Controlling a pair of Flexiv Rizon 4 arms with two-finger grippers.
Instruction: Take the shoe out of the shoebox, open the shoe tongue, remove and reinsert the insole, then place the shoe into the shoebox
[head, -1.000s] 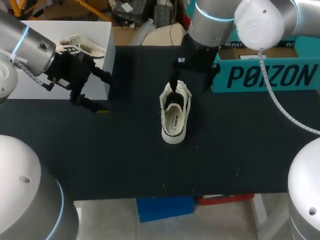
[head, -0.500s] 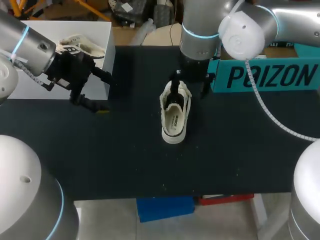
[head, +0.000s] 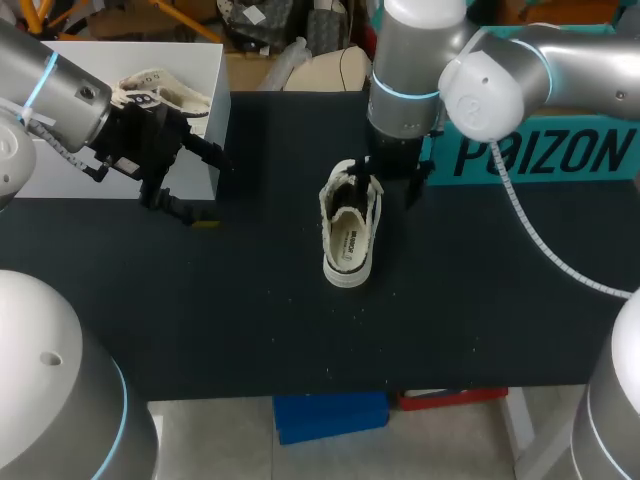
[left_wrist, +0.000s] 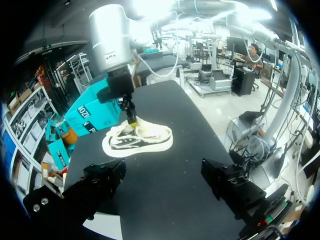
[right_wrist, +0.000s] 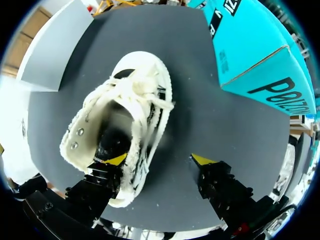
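Right gripper wide: one finger inside shoe, other over table beside it. Left gripper wide, empty; shoe well ahead.

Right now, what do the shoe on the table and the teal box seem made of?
Shoe: off-white canvas or similar fabric, matte, frayed fuzzy edges; small shiny eyelets, probably metal. Teal box: likely cardboard, smooth printed finish, crisp folded edges.

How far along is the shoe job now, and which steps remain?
Done: the shoe stands on the table. In hand: the right gripper, closing, has one finger inside the shoe's opening, apparently about to grip its side. Left: the insole is in place, so taking it out, reinserting and boxing remain. The left gripper hangs open, empty.
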